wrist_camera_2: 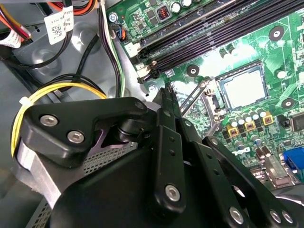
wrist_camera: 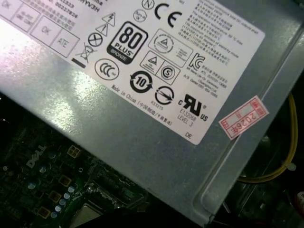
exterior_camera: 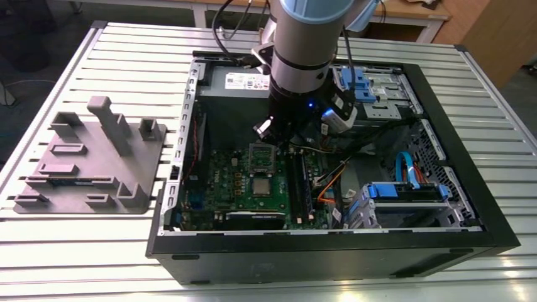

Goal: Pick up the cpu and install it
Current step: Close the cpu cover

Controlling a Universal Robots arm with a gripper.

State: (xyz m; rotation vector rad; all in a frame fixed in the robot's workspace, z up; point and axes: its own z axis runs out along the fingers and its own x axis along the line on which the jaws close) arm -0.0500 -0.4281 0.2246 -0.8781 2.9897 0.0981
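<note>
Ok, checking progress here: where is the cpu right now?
The cpu sits on the green motherboard inside the computer case, beside the raised silver socket frame, with the long black memory slots on the exterior view's right of it.

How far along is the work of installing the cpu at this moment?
Done, it seems: the cpu lies seated on the green board. In progress: the hand hangs above the board beside the chip, and I see nothing in it. Left: the silver socket frame stands raised, not yet closed over the chip.

The silvery square cpu (wrist_camera_2: 243,88) lies flat in the motherboard socket.
</note>
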